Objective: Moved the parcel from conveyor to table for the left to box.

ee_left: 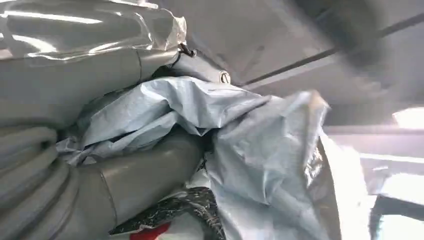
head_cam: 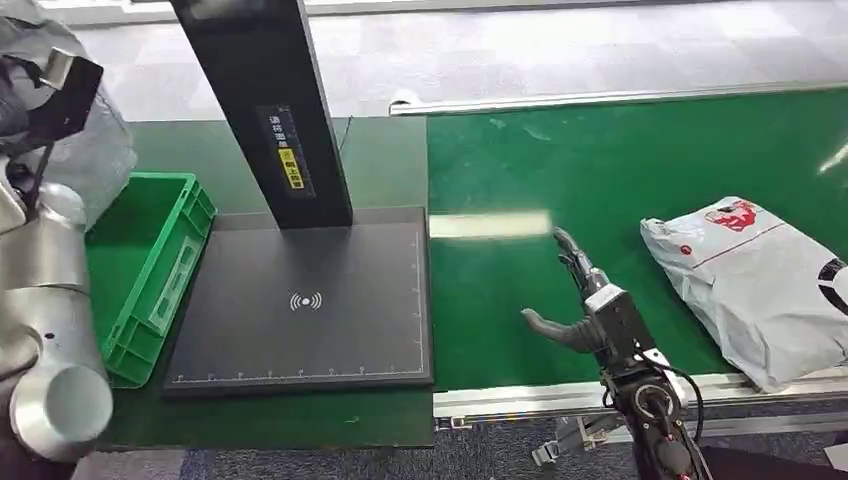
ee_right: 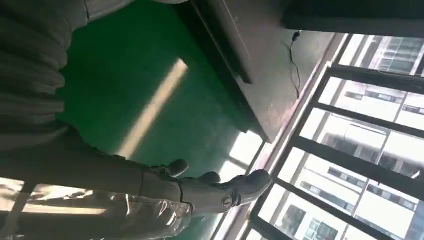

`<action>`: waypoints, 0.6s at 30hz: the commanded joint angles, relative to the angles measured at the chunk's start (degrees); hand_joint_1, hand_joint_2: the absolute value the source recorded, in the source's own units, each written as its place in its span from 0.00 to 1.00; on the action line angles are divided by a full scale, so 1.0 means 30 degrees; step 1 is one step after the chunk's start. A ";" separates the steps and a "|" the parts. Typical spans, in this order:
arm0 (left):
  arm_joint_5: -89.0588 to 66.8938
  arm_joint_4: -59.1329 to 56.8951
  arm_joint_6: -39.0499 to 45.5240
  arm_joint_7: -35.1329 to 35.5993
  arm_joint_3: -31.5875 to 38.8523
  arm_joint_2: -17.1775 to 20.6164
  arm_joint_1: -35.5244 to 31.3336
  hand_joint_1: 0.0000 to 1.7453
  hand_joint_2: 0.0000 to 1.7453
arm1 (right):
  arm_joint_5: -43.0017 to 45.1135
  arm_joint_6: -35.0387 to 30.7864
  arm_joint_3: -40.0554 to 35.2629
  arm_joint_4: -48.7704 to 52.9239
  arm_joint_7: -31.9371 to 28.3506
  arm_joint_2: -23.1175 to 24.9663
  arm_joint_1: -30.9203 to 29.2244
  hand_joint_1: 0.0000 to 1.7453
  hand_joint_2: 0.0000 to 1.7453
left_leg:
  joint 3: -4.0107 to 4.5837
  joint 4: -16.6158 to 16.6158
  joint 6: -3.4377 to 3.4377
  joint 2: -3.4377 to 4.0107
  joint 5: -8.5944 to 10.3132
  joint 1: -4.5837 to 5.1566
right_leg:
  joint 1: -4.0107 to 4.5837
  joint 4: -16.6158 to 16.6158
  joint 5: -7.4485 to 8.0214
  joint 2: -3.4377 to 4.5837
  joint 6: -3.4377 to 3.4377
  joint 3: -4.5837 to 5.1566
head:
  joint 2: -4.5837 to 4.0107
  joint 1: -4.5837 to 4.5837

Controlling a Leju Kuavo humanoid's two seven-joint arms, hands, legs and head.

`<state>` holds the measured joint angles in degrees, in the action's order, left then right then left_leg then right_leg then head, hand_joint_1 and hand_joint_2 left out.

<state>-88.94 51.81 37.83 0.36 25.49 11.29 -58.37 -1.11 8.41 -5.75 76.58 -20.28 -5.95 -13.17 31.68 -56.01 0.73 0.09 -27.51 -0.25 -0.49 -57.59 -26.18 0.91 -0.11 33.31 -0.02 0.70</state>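
My left arm is raised at the far left, and my left hand (head_cam: pixel 55 95) holds a crumpled grey plastic parcel (head_cam: pixel 95 150) in the air above the green bin (head_cam: pixel 150 260). Up close, the grey parcel (ee_left: pixel 260 150) is bunched around the thumb and fingers of my left hand (ee_left: pixel 140 175). A second parcel (head_cam: pixel 765 285), white-grey with red print, lies on the green conveyor (head_cam: pixel 620 170) at the right. My right hand (head_cam: pixel 585 310) hovers open over the belt, left of that parcel and apart from it. The right wrist view shows my right hand (ee_right: pixel 200 192) with its fingers spread and nothing in them.
A black scanning platform (head_cam: pixel 310 300) with a black post (head_cam: pixel 270 110) stands on the table between the bin and the conveyor. The conveyor's metal front rail (head_cam: pixel 560 398) runs below my right hand.
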 commanded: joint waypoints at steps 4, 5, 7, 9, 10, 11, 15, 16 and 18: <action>-0.0350 -0.6508 0.0722 0.2265 -0.0257 0.4084 -0.2444 1.00 1.00 | -0.0017 0.0009 -0.0248 0.0148 0.0123 -0.0361 0.0030 0.00 1.00 | 0.0013 -0.0018 0.0003 0.0003 -0.0011 -0.0017 | 0.0021 -0.0004 -0.0015 -0.0024 -0.0001 0.0012 | 0.0000 0.0000; -0.0161 -0.6226 0.0722 0.2630 0.0059 0.4337 -0.2247 1.00 1.00 | -0.0021 0.0015 -0.0316 0.0139 0.0147 -0.0385 0.0006 0.00 1.00 | 0.0029 -0.0014 0.0003 -0.0006 -0.0005 -0.0012 | 0.0016 -0.0004 -0.0011 -0.0015 -0.0003 0.0022 | 0.0000 0.0000; 0.0477 -0.4962 0.0722 0.2698 0.1187 0.5156 -0.1299 1.00 1.00 | -0.0022 0.0028 -0.0461 0.0098 0.0206 -0.0376 -0.0056 0.00 1.00 | 0.0020 -0.0009 0.0004 0.0018 -0.0010 -0.0013 | 0.0017 0.0003 -0.0004 -0.0001 -0.0004 0.0011 | 0.0000 0.0000; 0.0652 -0.4452 0.0722 0.2397 0.2778 0.6007 -0.0327 1.00 1.00 | -0.0030 0.0024 -0.0615 0.0201 0.0274 -0.0363 0.0032 0.00 1.00 | -0.0033 0.0029 0.0008 0.0105 -0.0021 -0.0007 | 0.0013 0.0034 0.0009 0.0066 -0.0009 -0.0014 | 0.0000 -0.0008; 0.0588 -0.4639 0.0722 0.2263 0.3605 0.6625 0.0357 1.00 1.00 | -0.0079 0.0016 -0.0741 0.0402 0.0330 -0.0423 0.0218 0.00 1.00 | -0.0059 0.0053 0.0013 0.0183 -0.0034 0.0012 | -0.0007 0.0037 0.0012 0.0147 -0.0013 -0.0005 | 0.0000 -0.0015; 0.0457 -0.4913 0.0722 0.2327 0.3922 0.6823 0.0559 1.00 1.00 | -0.0114 0.0011 -0.0803 0.0513 0.0366 -0.0473 0.0306 0.00 1.00 | -0.0037 0.0056 0.0011 0.0168 -0.0031 0.0023 | -0.0021 0.0023 0.0011 0.0151 -0.0011 -0.0015 | 0.0000 -0.0015; 0.0720 -1.0180 0.0624 0.5546 0.0973 0.9235 0.1527 1.00 1.00 | -0.0464 -0.0244 -0.0946 0.1613 0.0593 -0.1074 0.1253 0.00 1.00 | -0.0070 0.0065 0.0036 0.0165 -0.0043 0.0026 | -0.0024 0.0014 -0.0026 0.0158 -0.0017 -0.0008 | 0.0000 0.0000; 0.1470 -1.0322 0.0722 0.5168 0.1934 0.9109 0.2370 1.00 1.00 | -0.0400 -0.0192 -0.0827 0.1490 0.0568 -0.1044 0.1214 0.00 1.00 | -0.0102 0.0093 0.0039 0.0148 -0.0040 0.0030 | -0.0028 0.0032 -0.0033 0.0138 -0.0020 -0.0032 | 0.0000 -0.0008; 0.2654 -0.9037 0.0722 0.3906 0.3965 0.8405 0.4913 1.00 1.00 | -0.0347 0.0157 -0.0733 0.1129 0.0508 -0.0857 0.0809 0.00 1.00 | -0.0146 0.0150 0.0039 0.0121 -0.0021 0.0031 | -0.0026 0.0083 -0.0031 0.0107 -0.0025 -0.0075 | 0.0000 -0.0001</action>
<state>-88.46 33.17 37.88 14.62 29.92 32.80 -56.23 -2.21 8.26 -6.40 79.56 -19.19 -7.65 -10.37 31.85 -55.98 0.81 0.35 -27.57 -0.29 -0.46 -57.59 -26.23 1.22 -0.14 33.55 -0.02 0.70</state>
